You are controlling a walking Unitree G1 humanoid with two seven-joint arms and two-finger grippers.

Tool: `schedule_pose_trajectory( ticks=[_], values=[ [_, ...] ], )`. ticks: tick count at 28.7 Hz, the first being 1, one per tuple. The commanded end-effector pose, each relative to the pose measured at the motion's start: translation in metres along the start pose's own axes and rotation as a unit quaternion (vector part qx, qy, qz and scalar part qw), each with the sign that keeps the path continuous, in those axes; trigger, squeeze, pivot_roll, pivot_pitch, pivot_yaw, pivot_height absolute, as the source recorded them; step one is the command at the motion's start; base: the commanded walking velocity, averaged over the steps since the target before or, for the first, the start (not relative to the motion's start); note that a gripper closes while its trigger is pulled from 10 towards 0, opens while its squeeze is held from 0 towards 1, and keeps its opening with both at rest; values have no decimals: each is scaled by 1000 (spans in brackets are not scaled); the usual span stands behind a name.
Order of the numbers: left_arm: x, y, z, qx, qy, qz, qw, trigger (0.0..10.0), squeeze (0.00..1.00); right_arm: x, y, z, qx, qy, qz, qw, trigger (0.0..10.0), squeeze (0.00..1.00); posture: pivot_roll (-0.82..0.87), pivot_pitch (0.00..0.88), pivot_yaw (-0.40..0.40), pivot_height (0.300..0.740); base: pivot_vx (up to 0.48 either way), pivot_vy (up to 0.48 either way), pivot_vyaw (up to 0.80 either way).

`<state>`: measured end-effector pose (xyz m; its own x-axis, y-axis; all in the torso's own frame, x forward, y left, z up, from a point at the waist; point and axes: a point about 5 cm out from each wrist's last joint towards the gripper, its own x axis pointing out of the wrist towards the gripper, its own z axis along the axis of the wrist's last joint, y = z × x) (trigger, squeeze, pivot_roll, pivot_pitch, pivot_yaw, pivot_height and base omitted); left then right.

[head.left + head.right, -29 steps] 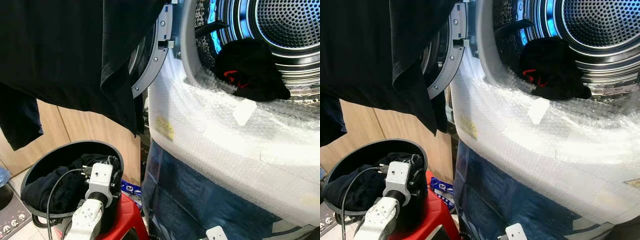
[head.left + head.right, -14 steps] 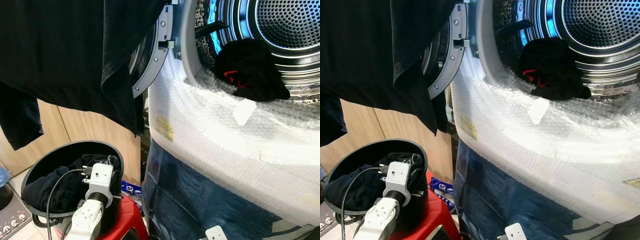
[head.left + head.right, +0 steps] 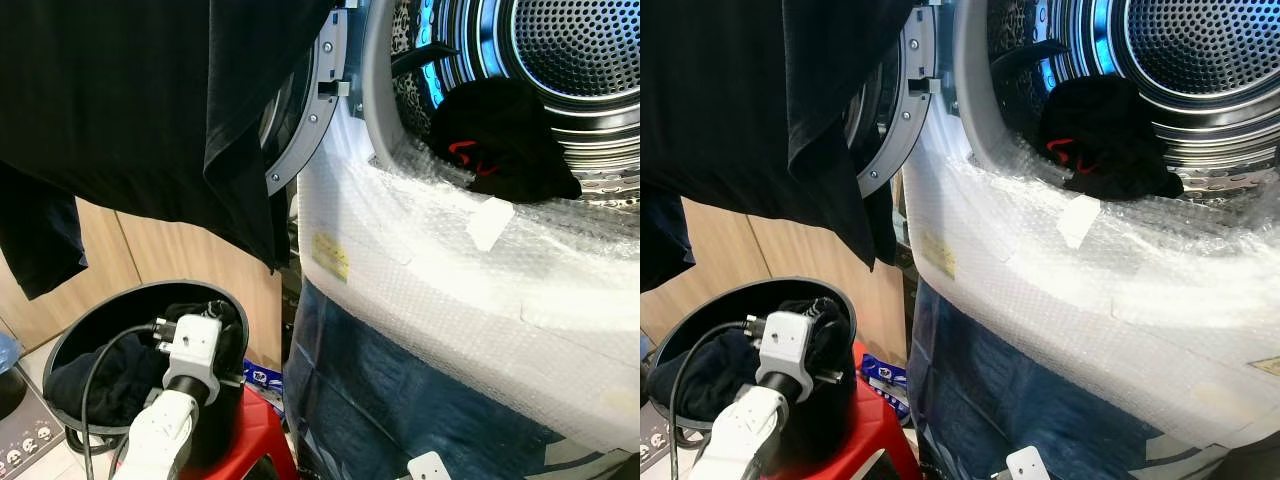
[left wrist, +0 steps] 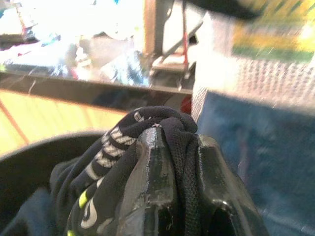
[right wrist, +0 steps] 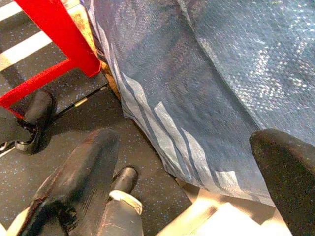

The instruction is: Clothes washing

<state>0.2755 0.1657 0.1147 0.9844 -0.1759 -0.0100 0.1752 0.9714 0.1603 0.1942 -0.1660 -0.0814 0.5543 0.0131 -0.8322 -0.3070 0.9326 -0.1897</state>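
My left gripper (image 4: 179,142) is down in the black laundry basket (image 3: 72,327), shut on a dark garment with white stripes (image 4: 113,147) that bunches over its fingers. Its white wrist (image 3: 190,345) rises from the basket, above more dark clothes (image 3: 95,375). The washer's open drum (image 3: 575,50) is at the upper right, with a black garment with red marks (image 3: 505,140) lying at its mouth. My right gripper (image 5: 184,142) hangs low by the machine's front, fingers (image 5: 88,167) wide apart and holding nothing.
A large black cloth (image 3: 150,100) hangs over the open washer door (image 3: 305,115). Bubble wrap (image 3: 450,270) and a blue sheet (image 3: 400,400) cover the machine's front. The basket stands on a red stool (image 3: 255,440). Wooden panels (image 3: 150,255) stand behind.
My left wrist has risen a little in the basket, with the dark garment coming up in the gripper. The drum and the hanging cloth are unchanged.
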Motion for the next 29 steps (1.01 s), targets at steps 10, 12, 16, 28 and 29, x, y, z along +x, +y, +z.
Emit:
schedule_pose_trajectory(
  ticks=[10,12,16,28,29],
  values=[
    [9,-65,49,38,-51,-276,959,0,0,1,7,3,3,-5,9,1000,10000,0,117,0,-14,740,0,0,0],
    [10,-80,49,30,-49,-319,946,0,0,1,7,4,7,-8,8,1000,10000,0,111,0,-11,740,0,0,0],
    [13,-108,48,35,-40,-391,919,0,0,1,5,4,13,-6,3,1000,10000,0,103,0,-8,740,0,0,0],
    [14,-144,44,10,-34,-433,901,0,0,-1,1,-4,16,4,-3,1000,10000,0,106,0,-18,740,0,0,0],
    [15,-143,42,1,-29,-419,908,0,0,0,1,-4,17,3,-3,1000,10000,0,104,0,-18,740,0,0,0]
  ],
)
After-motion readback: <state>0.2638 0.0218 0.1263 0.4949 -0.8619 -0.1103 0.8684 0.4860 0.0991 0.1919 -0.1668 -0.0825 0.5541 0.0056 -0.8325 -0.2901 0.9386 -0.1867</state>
